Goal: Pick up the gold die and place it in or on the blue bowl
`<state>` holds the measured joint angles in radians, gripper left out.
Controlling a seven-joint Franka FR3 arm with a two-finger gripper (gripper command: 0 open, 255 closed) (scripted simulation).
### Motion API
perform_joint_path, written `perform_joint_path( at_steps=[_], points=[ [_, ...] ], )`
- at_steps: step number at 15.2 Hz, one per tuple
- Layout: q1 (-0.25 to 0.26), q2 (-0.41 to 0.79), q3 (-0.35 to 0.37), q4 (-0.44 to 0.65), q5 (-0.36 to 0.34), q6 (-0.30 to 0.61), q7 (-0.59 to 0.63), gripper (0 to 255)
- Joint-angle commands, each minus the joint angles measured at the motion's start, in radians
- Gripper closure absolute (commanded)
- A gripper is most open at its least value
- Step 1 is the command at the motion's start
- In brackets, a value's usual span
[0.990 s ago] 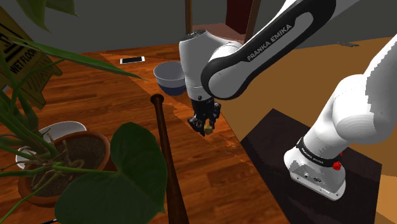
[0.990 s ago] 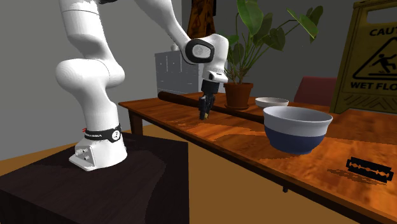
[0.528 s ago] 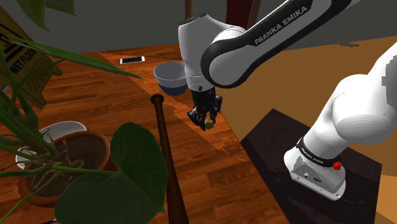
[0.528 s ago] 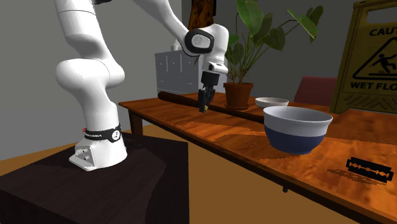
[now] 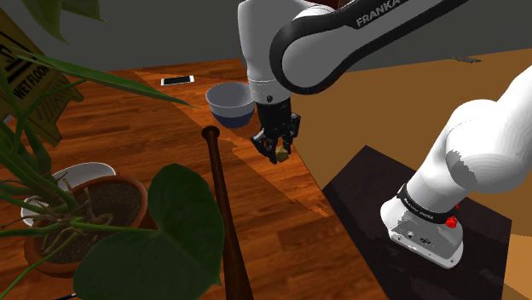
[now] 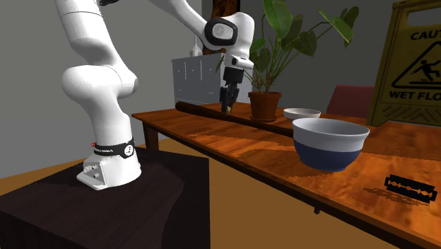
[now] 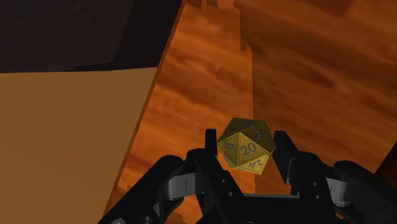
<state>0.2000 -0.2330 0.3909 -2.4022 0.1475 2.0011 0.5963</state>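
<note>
The gold die (image 7: 247, 146) is being clasped on opposite faces by the two black fingers of the gripper (image 5: 278, 151) and is hanging clear above the wooden table (image 5: 290, 230). This height is probably serving to clear the rim of the blue bowl (image 5: 228, 104), standing nearby.

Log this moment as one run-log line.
gripper: shut on die | die: above table, off it | bowl: die not yet in
</note>
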Motion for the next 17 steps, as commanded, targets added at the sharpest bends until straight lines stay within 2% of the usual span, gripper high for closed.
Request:
perform_joint_path(
  at_steps=[1, 15, 17],
  points=[
    [0.000, -0.011, -0.003, 0.017, 0.001, -0.029, -0.002, 255],
    [-0.002, -0.081, -0.025, 0.148, 0.006, -0.227, -0.007, 255],
    [-0.013, -0.053, -0.034, 0.175, -0.009, -0.229, -0.018, 255]
  ],
)
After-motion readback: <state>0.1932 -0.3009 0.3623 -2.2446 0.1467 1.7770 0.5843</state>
